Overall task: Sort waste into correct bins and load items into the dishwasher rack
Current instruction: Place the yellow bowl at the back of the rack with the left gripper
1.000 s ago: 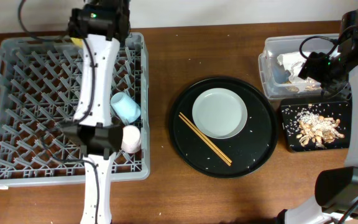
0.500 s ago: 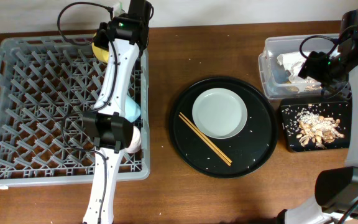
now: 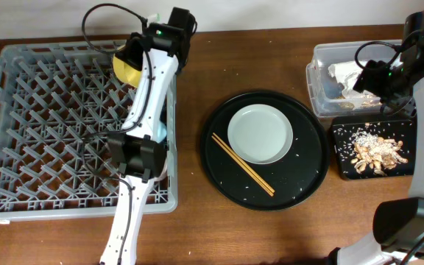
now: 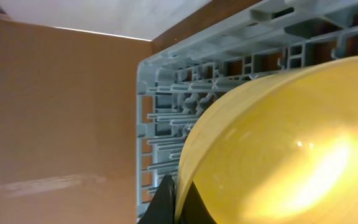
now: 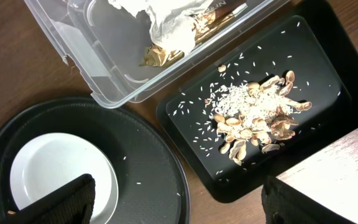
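My left gripper (image 3: pixel 140 50) is shut on the rim of the yellow bowl (image 3: pixel 126 66) and holds it on edge over the back right corner of the grey dishwasher rack (image 3: pixel 43 125). In the left wrist view the bowl (image 4: pixel 278 143) fills the right part of the frame, its rim pinched between the fingertips (image 4: pixel 166 202). The grey plate (image 3: pixel 260 134) and two chopsticks (image 3: pixel 243 164) lie on the round black tray (image 3: pixel 308 180). My right gripper (image 3: pixel 370 77) is open and empty above the clear tub (image 3: pixel 316 87), which holds the napkin (image 5: pixel 160 25). Scraps and rice (image 5: pixel 253 121) lie in the shallow black tray (image 5: pixel 191 118).
The left arm crosses the rack's right side and mostly hides the light-blue cup (image 3: pixel 162 132) and the pink cup (image 3: pixel 165 160) there. A few rice grains lie loose on the round tray (image 5: pixel 148 168). A wall runs along the table's back edge.
My left arm has swung right along the rack's back edge with the yellow bowl, which now shows at the back right corner. The right arm has not moved.
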Motion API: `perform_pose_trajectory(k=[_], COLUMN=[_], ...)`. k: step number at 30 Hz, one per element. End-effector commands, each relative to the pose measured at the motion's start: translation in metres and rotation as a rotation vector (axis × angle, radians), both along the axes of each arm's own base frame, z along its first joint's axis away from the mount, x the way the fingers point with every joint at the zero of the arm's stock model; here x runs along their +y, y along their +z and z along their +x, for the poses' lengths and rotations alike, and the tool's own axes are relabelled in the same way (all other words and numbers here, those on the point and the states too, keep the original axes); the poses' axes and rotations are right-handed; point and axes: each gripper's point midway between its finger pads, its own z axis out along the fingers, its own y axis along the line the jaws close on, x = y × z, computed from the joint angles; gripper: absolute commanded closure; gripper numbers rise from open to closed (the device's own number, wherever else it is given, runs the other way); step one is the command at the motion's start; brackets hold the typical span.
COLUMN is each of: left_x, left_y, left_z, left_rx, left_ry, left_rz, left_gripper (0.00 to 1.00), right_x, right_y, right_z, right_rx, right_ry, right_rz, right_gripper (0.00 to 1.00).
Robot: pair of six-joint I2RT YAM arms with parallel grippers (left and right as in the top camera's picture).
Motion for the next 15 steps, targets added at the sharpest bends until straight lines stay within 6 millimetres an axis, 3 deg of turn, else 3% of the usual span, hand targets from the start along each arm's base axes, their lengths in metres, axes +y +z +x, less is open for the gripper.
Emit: perform_pose_trajectory(k=[1, 10, 13, 15], left_x=[0.009, 0.008, -0.003, -0.008], left_y=[-0.018, -0.001, -0.022, -0.024], left_z=[0.002, 0.008, 0.009, 0.009], left_rx=[0.022, -0.073, -0.028, -0.024], left_ry=[0.03, 0.047, 0.013, 0.005], left_rz=[0.064, 0.132, 0.006, -0.006], left_gripper=[1.0, 1.0, 1.0, 0.97], right_x=[-0.001, -0.002, -0.002, -0.002], right_y=[-0.002, -0.002, -0.002, -0.002], right_z=[0.0, 0.001, 0.001, 0.001], right_rx=[0.007, 0.004, 0.004, 0.004], right_ry=[-0.006, -0.006, -0.006, -0.006], right_rz=[-0.012, -0.012, -0.012, -0.012], right_gripper=[0.13, 0.13, 0.13, 0.13])
